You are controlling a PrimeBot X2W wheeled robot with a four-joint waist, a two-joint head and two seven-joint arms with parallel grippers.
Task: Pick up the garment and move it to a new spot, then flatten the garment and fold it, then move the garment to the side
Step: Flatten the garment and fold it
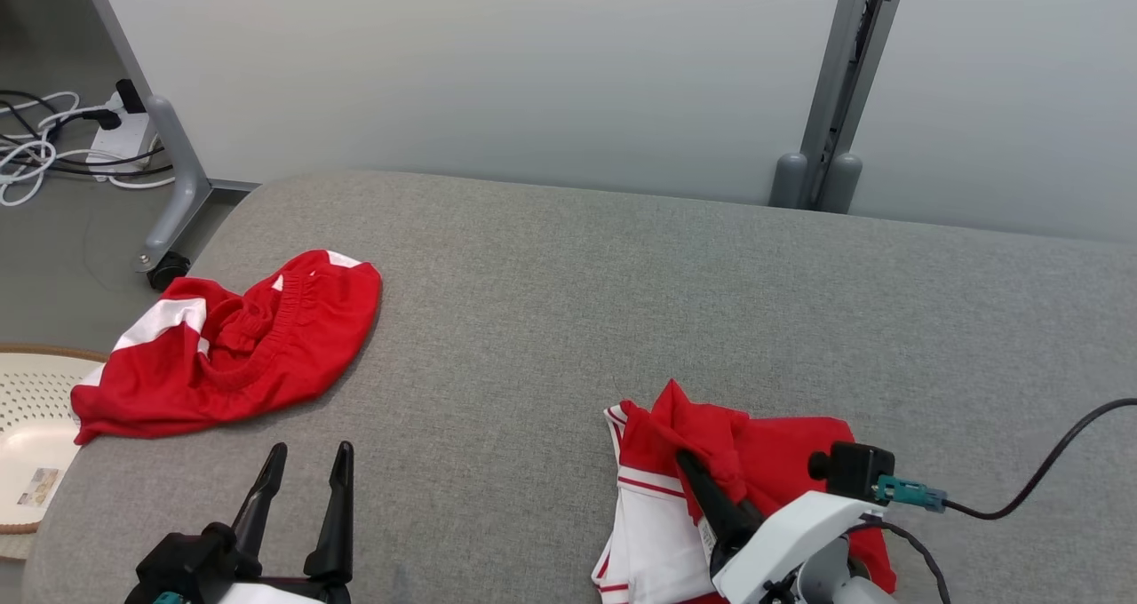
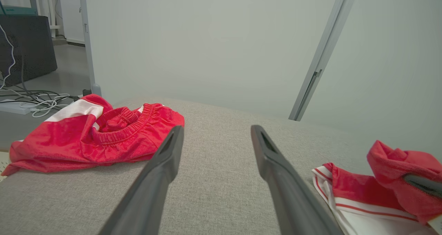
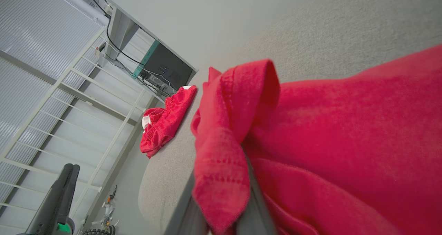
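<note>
red shorts [image 1: 258, 346] well left of garment [image 1: 773, 449]

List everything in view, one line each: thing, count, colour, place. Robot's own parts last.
red-and-white crumpled cloth garment: one, red with white striped panels, table's near right
red elastic-waisted cloth shorts: one, red with white patches, table's left edge
grey fabric-covered table: one, grey, across the middle
cream perforated tray: one, cream, beside the table's left edge
white power strip: one, white, floor at far left
tangled white and black cables: several, white and black, floor beside the strip
pale grey partition panels: two, pale grey, behind the table
left claw: one, black, open, table's near left
right claw: one, black, shut on the garment, table's near right
</note>
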